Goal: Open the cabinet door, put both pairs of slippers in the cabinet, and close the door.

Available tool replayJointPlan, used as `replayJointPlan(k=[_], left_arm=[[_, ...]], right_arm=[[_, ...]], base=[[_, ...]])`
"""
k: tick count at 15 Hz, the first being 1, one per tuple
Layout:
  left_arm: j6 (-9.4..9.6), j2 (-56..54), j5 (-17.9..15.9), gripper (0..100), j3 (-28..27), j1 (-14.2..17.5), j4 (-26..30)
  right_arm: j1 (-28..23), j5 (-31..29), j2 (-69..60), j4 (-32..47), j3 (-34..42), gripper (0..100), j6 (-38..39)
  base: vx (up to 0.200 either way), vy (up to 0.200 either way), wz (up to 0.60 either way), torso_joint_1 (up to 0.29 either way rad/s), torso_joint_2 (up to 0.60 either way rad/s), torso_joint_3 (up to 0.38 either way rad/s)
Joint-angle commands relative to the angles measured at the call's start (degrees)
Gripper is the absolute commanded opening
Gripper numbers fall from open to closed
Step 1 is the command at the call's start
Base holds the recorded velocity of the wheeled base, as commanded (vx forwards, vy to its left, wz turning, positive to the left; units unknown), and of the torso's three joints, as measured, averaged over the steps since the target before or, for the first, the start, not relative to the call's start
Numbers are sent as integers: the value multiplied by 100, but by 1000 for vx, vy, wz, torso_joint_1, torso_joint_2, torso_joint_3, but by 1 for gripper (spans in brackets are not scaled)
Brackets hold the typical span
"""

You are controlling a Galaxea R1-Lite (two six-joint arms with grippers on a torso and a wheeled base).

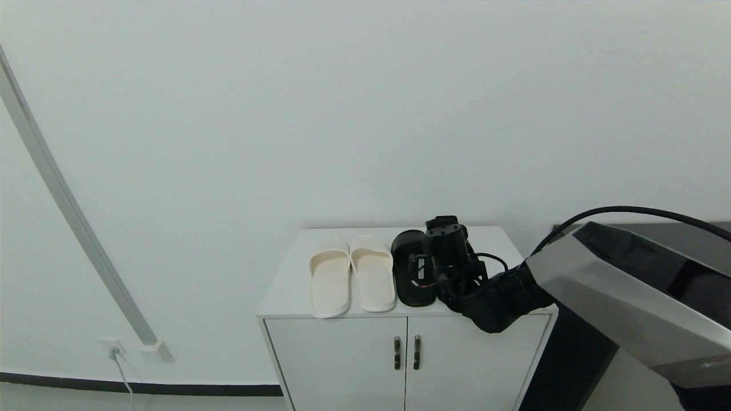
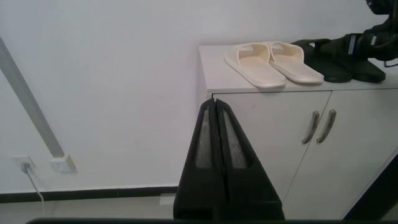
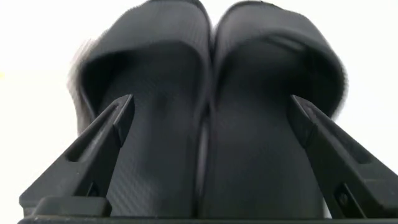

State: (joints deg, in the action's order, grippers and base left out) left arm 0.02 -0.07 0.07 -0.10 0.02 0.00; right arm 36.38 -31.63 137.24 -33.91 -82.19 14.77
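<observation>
**Both pairs of slippers on top of a shut cabinet, right gripper spread over the black pair**

A plain white wall fills the background. A slanted grey cable duct runs down it to a small white wall socket with a cord plugged in.

Against the wall stands the low white two-door cabinet. Its left door and right door are both shut.

Side by side on the cabinet top lie the pair of cream moulded slide slippers and, just beside them toward the robot's right, the pair of black moulded slide slippers.

The right gripper is over the black pair. In the right wrist view its jaws are spread wide, with one dark finger on each outer side of the two black soles. Whether the fingers touch the slippers cannot be told.

The left gripper is off the cabinet's left side, with its two fingers pressed together and nothing between them.

Two small dark vertical handles sit close together where the doors meet.
</observation>
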Motion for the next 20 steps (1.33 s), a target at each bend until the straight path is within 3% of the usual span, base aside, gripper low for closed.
replayJointPlan(k=[1, 11, 12, 20], left_arm=[[-11, 7, 1, 0, 1, -2, 0], [-11, 7, 1, 0, 1, 6, 0], [-11, 7, 1, 0, 1, 6, 0], [-11, 7, 1, 0, 1, -2, 0]], right_arm=[[-61, -1, 347, 148, -526, 100, -1], [-298, -9, 1033, 702, -1748, 100, 8], [-307, -9, 1041, 711, -1757, 0, 8], [-289, -124, 971, 684, -1704, 0, -10]], base=[[0, 0, 0, 0, 0, 0], [0, 0, 0, 0, 0, 0], [0, 0, 0, 0, 0, 0], [0, 0, 0, 0, 0, 0]])
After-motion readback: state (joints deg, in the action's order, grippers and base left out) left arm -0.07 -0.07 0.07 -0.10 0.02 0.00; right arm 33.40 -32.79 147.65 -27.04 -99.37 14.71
